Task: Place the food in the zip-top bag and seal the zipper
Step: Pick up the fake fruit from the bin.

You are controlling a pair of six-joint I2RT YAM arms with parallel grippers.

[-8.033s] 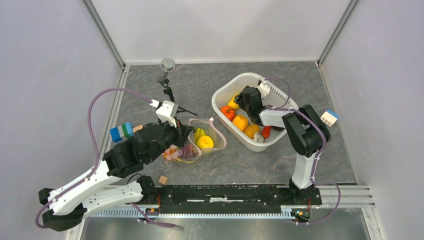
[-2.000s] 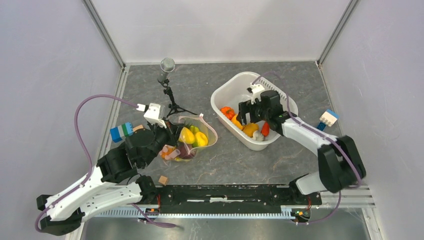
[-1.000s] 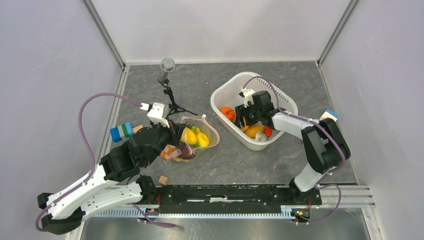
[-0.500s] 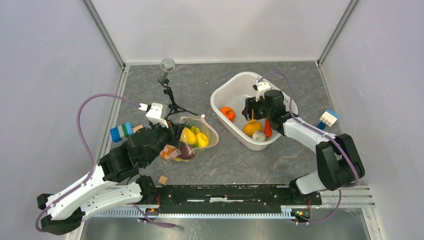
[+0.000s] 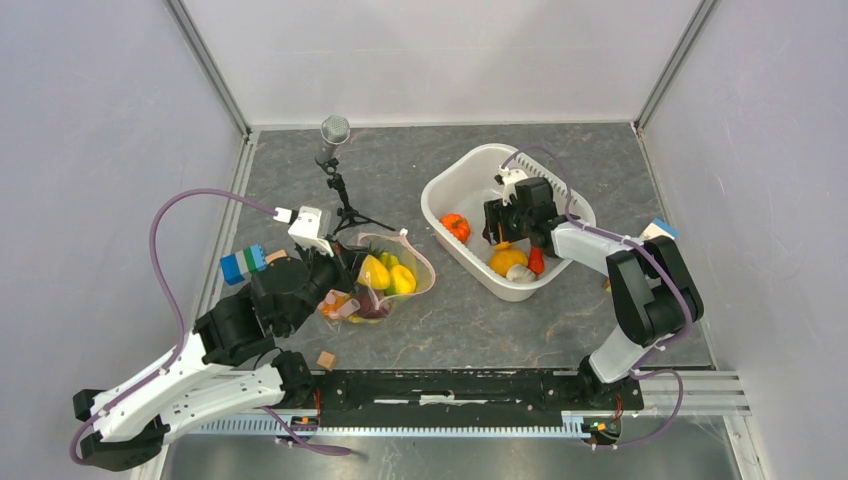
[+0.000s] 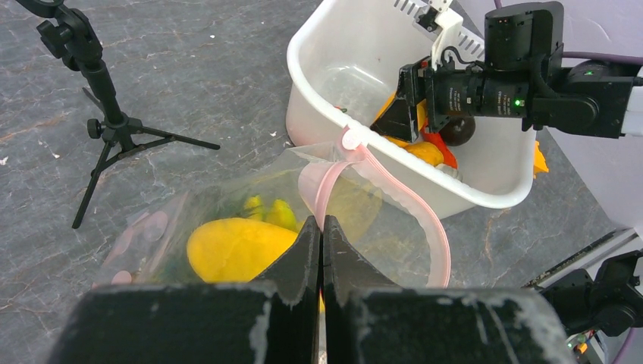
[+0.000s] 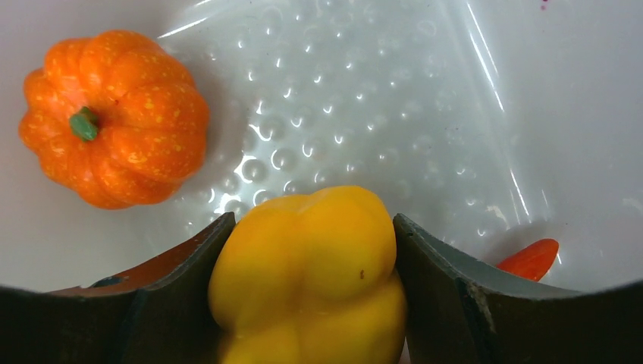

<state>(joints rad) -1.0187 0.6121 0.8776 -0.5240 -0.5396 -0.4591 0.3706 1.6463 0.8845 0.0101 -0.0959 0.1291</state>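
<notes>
Here, left gripper (image 6: pixel 321 227): fingers pressed together, pinching the mouth edge of the zip-top bag (image 6: pixel 189 220) at its pink zipper (image 6: pixel 425 220).
yellow mango (image 6: pixel 235 246): inside the bag, just beyond those fingertips.
right gripper (image 7: pixel 311 227): clamped on a yellow pepper (image 7: pixel 311 288), inside the white tub (image 6: pixel 318 114).
orange pumpkin (image 7: pixel 114 117): on the tub floor, apart from the pepper.

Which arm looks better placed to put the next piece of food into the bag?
Right. The right gripper is shut on a yellow pepper inside the white tub, ready to carry over. The left gripper is pinching the pink zipper of the zip-top bag, holding its mouth open, so it seems busy.
</notes>
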